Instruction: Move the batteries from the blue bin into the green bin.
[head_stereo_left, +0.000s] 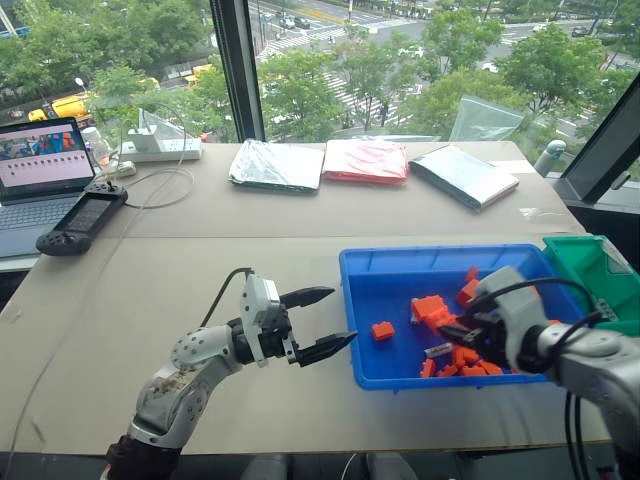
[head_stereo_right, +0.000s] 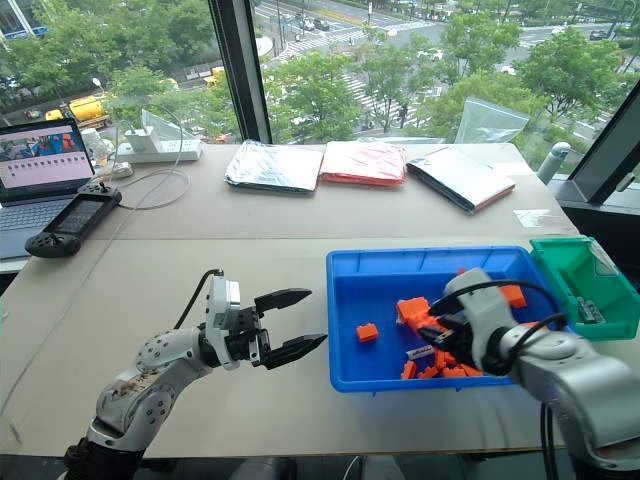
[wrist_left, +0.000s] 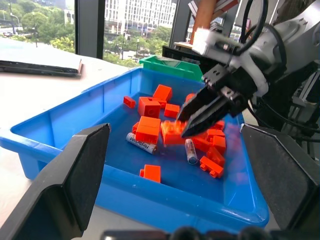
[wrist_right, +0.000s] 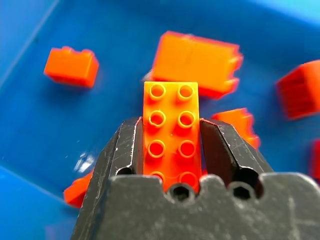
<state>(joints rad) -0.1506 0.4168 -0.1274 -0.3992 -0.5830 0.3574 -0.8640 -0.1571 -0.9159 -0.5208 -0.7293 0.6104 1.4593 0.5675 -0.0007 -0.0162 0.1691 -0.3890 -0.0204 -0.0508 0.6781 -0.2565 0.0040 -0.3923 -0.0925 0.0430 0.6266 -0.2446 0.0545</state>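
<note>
Right gripper (wrist_right: 171, 150) jaws clamped on orange brick (wrist_right: 170, 131), likely cleared off batteries (wrist_left: 191, 151) lying in blue bin (wrist_left: 65, 125) below jaws. Left gripper (head_stereo_left: 322, 322) jaws spread, empty, parked over surface (head_stereo_left: 200, 260). Green bin (head_stereo_right: 575, 262) beyond. Batteries resolved from left wrist; brick grip from right wrist.
</note>
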